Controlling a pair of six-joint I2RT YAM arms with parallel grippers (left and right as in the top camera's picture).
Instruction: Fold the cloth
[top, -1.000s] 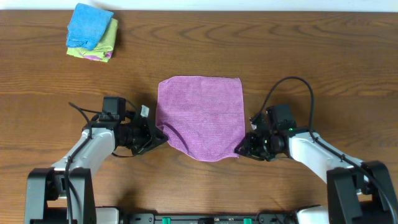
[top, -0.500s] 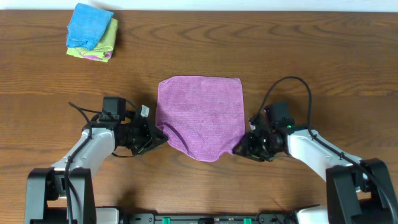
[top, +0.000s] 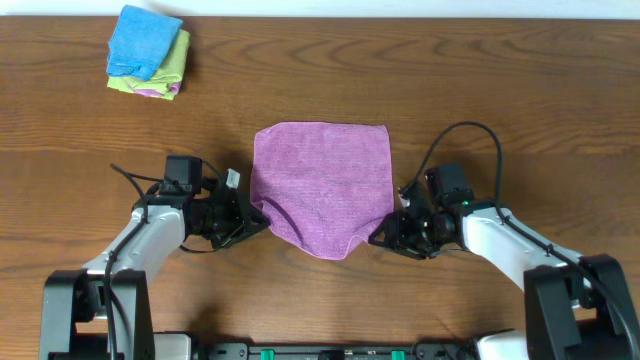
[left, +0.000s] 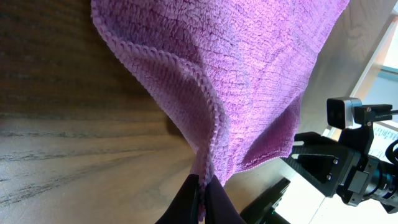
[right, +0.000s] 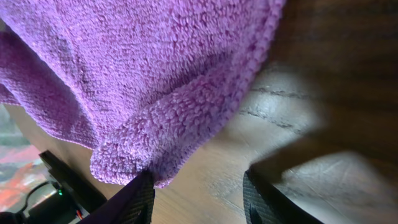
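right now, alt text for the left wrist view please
The left hand pinches a corner of the purple cloth at bottom centre, its stitched edge raised off the wooden table. The right arm shows at the right edge.

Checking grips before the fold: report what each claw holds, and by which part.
Left claw is shut on the near left corner of the purple cloth. Right claw holds nothing: open, with the near right corner lying against one finger.
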